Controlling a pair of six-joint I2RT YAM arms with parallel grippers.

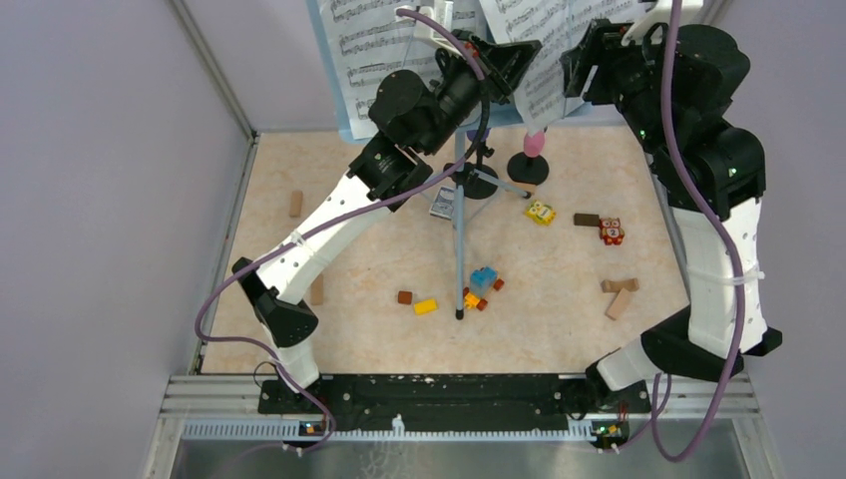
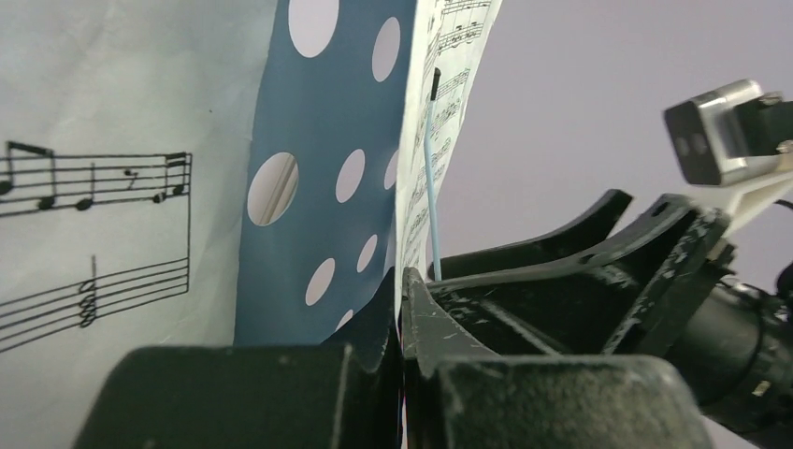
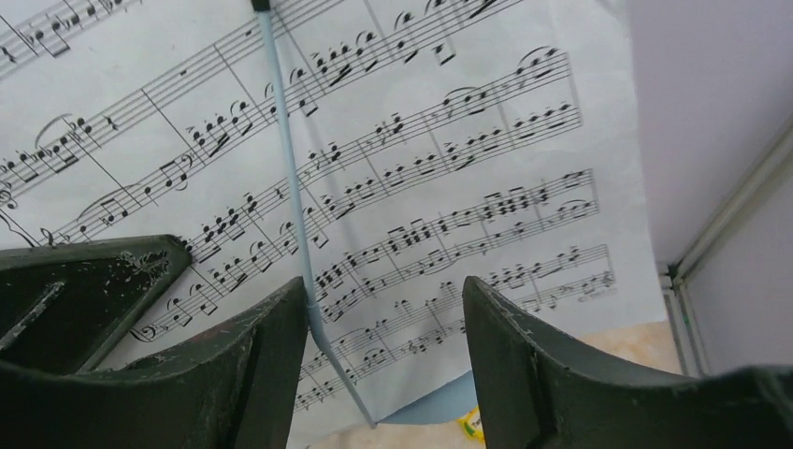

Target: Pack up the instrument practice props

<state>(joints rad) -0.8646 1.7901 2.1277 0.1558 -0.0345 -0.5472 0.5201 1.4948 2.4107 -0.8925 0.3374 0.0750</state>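
Note:
The pale blue perforated music desk stands on its pole at the back centre, with white sheet-music pages on it. My left gripper is shut on the edge of the right page, beside the desk. My right gripper is open in front of that page. Its left finger touches the thin blue page-holder wire. A pink microphone stands in a black round holder. A second black holder sits by the pole. The purple microphone is partly visible in it.
Small colourful bricks and wooden blocks lie scattered on the beige tabletop. A small card box lies next to the pole. A yellow toy lies under the desk. Grey walls enclose the left, back and right.

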